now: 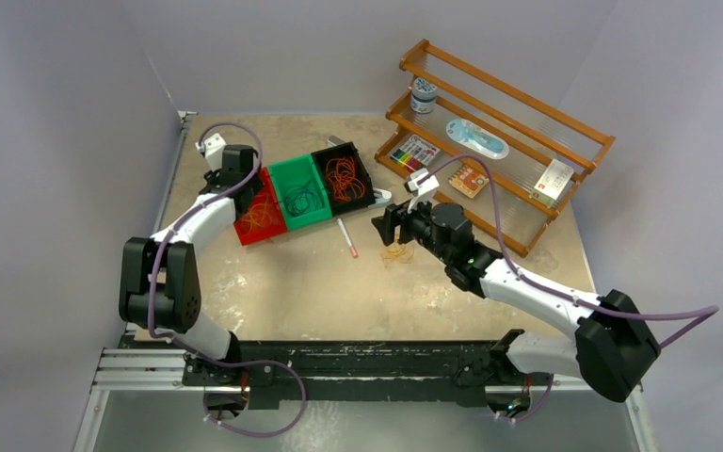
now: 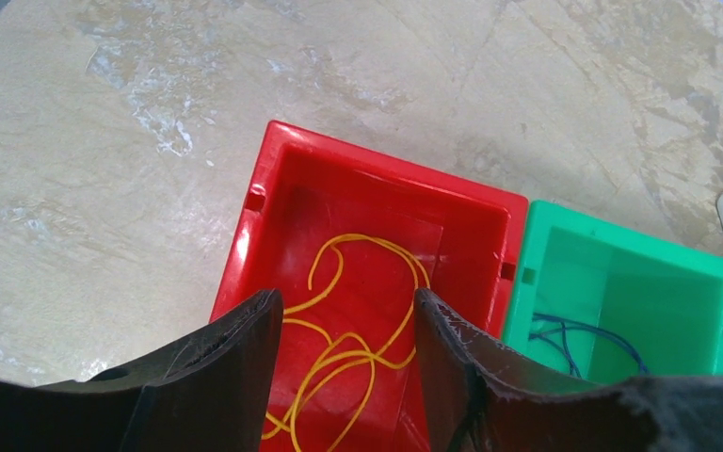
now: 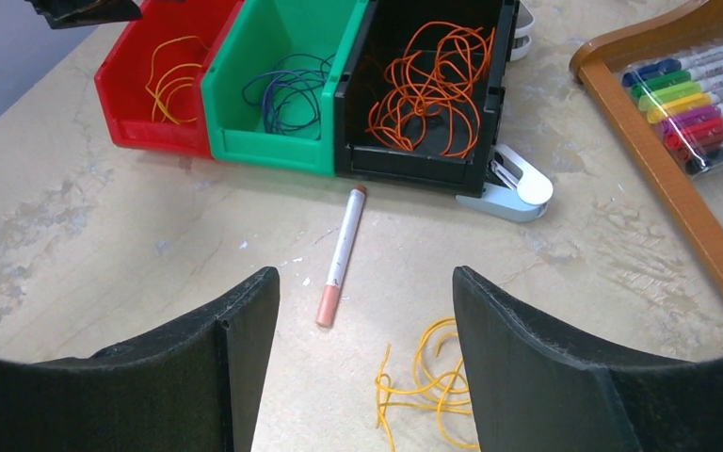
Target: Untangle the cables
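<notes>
Left jaws spread and empty, hanging over red bin (image 2: 391,162) that holds yellow cable (image 2: 334,247); looks like the drop spot. Right jaws spread and empty above loose yellow cable (image 3: 428,381) on desk (image 3: 104,235), not yet lined up to grab it. Dark cable (image 3: 287,94) in green bin (image 3: 264,141), orange cables (image 3: 428,80) in black bin (image 3: 405,165): sorted by colour.
</notes>
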Available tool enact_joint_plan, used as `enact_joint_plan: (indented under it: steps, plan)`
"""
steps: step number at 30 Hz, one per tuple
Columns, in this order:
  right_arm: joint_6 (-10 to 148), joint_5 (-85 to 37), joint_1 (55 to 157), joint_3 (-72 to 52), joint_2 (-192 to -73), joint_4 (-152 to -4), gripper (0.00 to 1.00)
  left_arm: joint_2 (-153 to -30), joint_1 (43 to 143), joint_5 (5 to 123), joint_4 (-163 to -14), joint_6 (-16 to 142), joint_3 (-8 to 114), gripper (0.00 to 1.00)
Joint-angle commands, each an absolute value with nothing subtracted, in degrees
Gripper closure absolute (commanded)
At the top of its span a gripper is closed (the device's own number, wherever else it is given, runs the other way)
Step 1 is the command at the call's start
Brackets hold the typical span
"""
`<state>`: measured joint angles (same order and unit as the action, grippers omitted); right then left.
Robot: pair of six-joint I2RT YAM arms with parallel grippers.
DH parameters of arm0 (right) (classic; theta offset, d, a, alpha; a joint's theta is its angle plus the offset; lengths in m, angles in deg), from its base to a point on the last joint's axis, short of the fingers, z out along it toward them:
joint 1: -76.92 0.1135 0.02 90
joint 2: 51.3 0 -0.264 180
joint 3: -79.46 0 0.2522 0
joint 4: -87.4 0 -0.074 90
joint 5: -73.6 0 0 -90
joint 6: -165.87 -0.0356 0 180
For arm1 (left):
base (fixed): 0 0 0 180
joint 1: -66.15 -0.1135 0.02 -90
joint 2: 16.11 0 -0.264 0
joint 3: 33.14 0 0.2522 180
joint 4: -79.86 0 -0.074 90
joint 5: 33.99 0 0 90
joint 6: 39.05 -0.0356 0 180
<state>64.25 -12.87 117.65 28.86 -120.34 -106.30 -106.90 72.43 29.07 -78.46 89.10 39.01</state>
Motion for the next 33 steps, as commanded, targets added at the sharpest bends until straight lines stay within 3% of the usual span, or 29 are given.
enact_joint_plan:
  steps: [1, 6, 16, 28, 33]
  plan:
    - [60.62, -13.89, 115.91, 23.84, -120.52, -104.11, 0.3, -99.89, 75.53, 30.74, -77.37, 86.45, 41.69, 0.47]
    - [54.38, -19.17, 110.36, 21.5, -120.28, -97.59, 0.3, -88.96, 78.61, 40.13, -80.47, 83.86, 34.23, 0.48]
    - [52.95, -24.52, 104.07, 17.8, -130.57, -84.12, 0.31, -79.4, 86.98, 43.54, -85.45, 87.82, 20.06, 0.48]
    - [54.23, -20.35, 102.74, 19.29, -140.84, -88.59, 0.39, -91.23, 101.19, 46.73, -100.82, 93.58, 21.66, 0.48]
    - [55.48, -21.06, 102.7, 18.44, -143.01, -89.64, 0.49, -99.47, 104.9, 48.51, -104.15, 93.75, 26.78, 0.48]
